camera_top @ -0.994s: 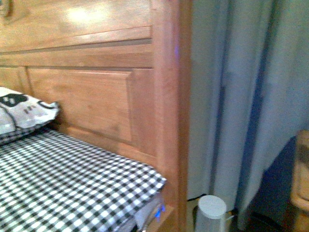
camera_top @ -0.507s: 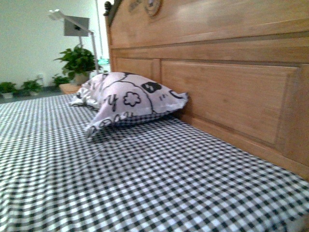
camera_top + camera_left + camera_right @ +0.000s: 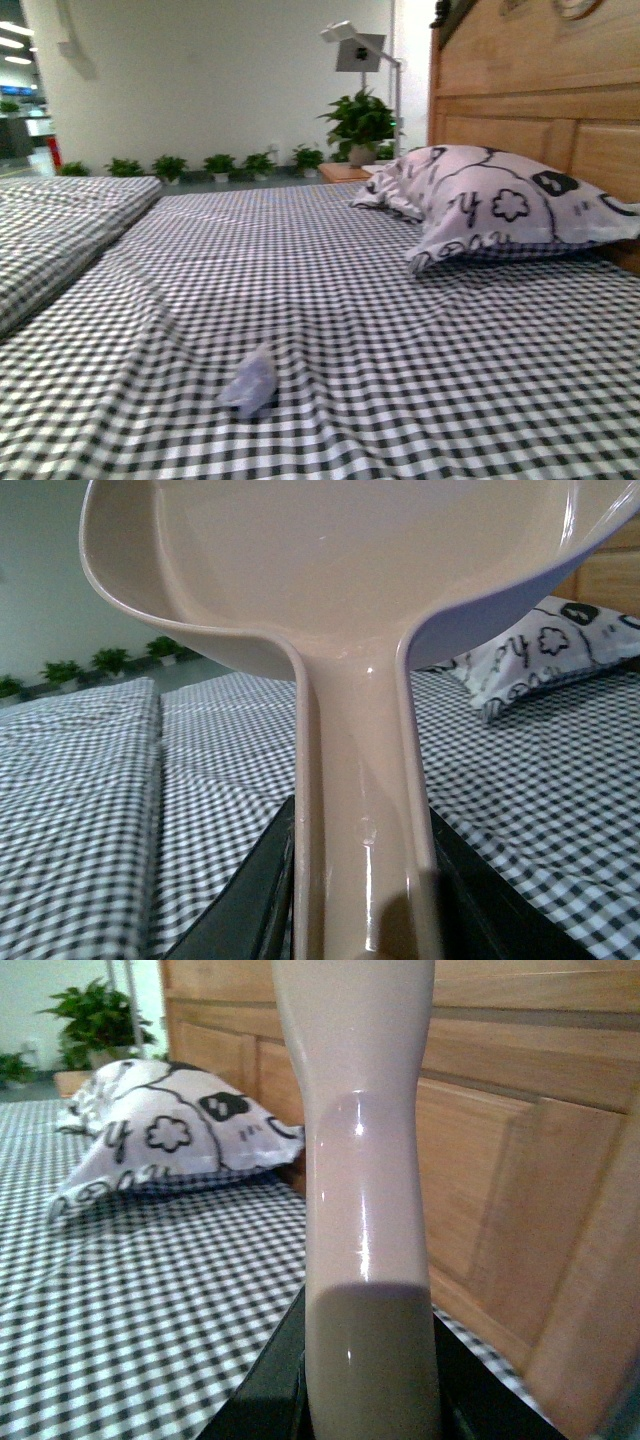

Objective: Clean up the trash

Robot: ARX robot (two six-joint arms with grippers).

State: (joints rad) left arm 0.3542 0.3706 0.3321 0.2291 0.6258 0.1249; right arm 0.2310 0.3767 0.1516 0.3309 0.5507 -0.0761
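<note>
Trash (image 3: 250,380), a small crumpled wad, lies on the checked bed (image 3: 470,380), slightly left of centre ahead. Left gripper (image 3: 362,900) clamps the dustpan (image 3: 330,570) handle, right gripper (image 3: 370,1380) a pale tool handle (image 3: 362,1160); neither arm shows in front, though the left is probably nearer.
</note>
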